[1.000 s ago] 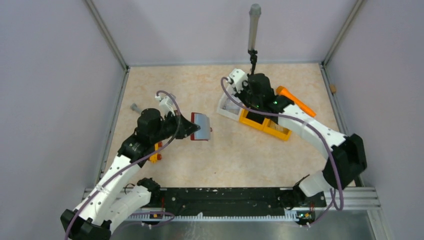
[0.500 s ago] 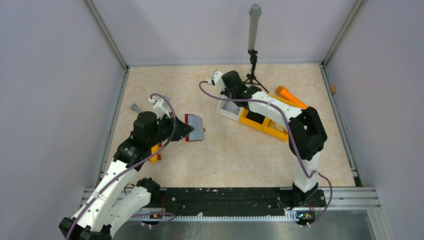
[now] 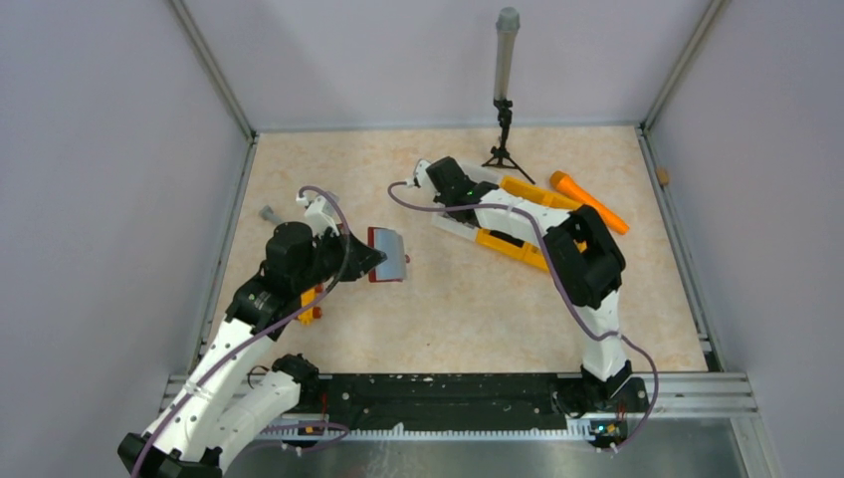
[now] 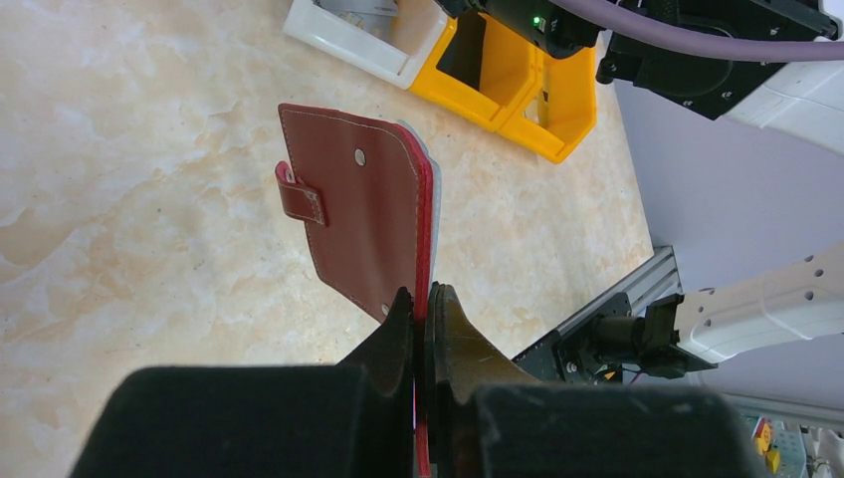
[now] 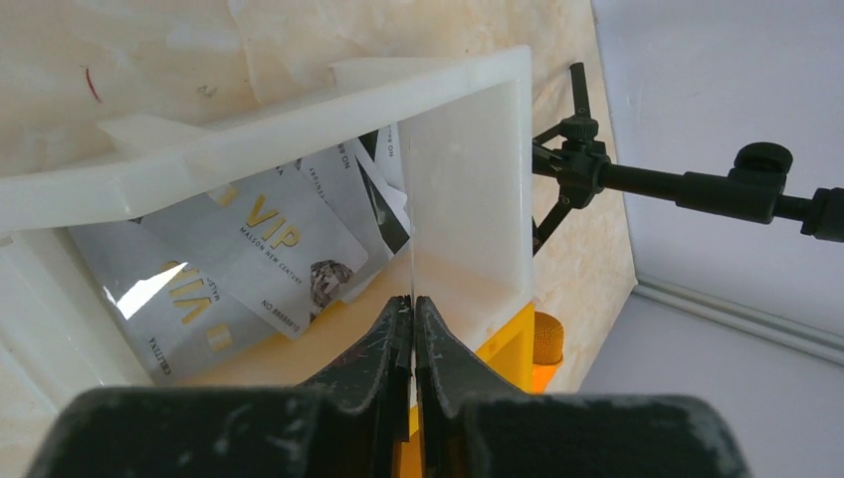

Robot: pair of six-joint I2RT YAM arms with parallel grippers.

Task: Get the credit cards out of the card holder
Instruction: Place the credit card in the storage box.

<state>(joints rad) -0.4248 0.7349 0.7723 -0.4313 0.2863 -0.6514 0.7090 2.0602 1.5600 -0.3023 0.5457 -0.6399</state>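
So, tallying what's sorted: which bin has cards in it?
The white tray: grey VIP cards lie inside. The yellow bin beside it shows none.

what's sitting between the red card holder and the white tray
Nothing: only bare marbled tabletop lies between the card holder and the white tray. The left wrist view shows the gap plainly, the top view too.

A white tray [image 4: 350, 52] touches a yellow bin [image 4: 463, 103] on the marbled table [image 3: 478, 309]. An orange tool [image 3: 587, 199] lies behind, near a black tripod [image 3: 505, 149]; a small grey piece [image 3: 269, 213], perhaps a screw, far left.
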